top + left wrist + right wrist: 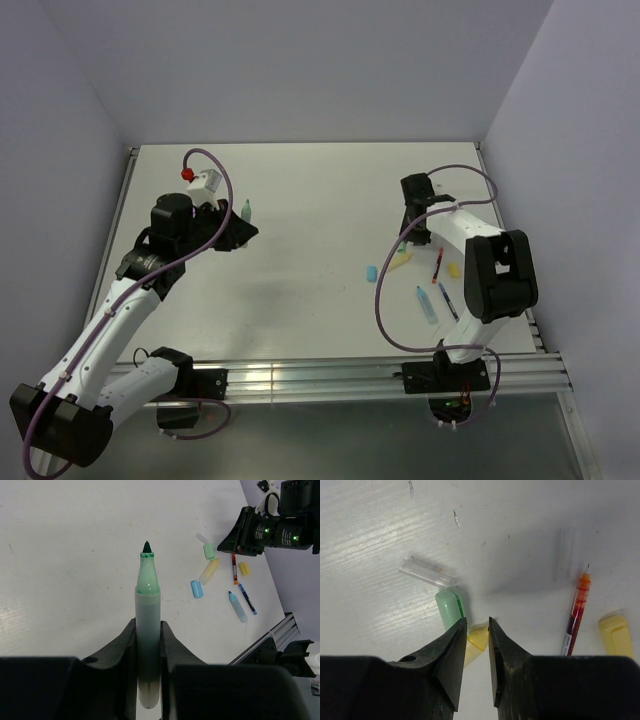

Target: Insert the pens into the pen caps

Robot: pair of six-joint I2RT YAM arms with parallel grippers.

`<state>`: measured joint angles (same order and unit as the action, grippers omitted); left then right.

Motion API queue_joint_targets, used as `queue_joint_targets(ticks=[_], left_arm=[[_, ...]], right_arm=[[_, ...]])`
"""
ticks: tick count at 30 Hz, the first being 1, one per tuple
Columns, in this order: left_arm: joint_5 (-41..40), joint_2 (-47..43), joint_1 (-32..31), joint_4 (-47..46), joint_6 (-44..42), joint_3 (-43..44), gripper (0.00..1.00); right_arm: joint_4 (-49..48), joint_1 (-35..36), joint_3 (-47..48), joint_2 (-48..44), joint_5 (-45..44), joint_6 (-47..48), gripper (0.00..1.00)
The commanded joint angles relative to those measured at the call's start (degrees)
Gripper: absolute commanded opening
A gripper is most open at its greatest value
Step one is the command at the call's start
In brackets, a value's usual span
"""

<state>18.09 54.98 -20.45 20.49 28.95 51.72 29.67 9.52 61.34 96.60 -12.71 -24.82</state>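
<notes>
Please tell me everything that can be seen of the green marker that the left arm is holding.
The green marker is stubby, with a pale green, slightly see-through plastic barrel, a narrower cone-shaped neck and a small dark green tip. It has no cap on. The black jaws of the left gripper press on both sides of its rear half; nothing else touches it. It sits crosswise to the gripper's fingers and seems to be held above the white table.
</notes>
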Motion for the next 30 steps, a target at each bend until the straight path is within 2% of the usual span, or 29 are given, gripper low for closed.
queue_joint_targets(ticks=[1,5,11,30], left_arm=[[0.02,-0.23,-0.03,-1.68,-1.09,-0.49,0.00],[0.11,-0.05,-0.03,-1.59,-1.09,-0.57,0.00],[0.02,-0.05,-0.03,-1.59,-1.09,-0.57,0.00],[0.02,0.56,-0.03,-1.68,-1.09,-0.66,0.01]], right_arm=[[-0.13,0.15,0.62,-3.60,-1.53,-0.41,0.32],[-0.84,0.24,0.62,-3.52,1.54,0.38,0.34],[-3.48,0.06,-0.78,-2.64,5.41,1.52,0.43],[-7.26,-2.31,-2.28,2.28,8.66,2.58,0.43]])
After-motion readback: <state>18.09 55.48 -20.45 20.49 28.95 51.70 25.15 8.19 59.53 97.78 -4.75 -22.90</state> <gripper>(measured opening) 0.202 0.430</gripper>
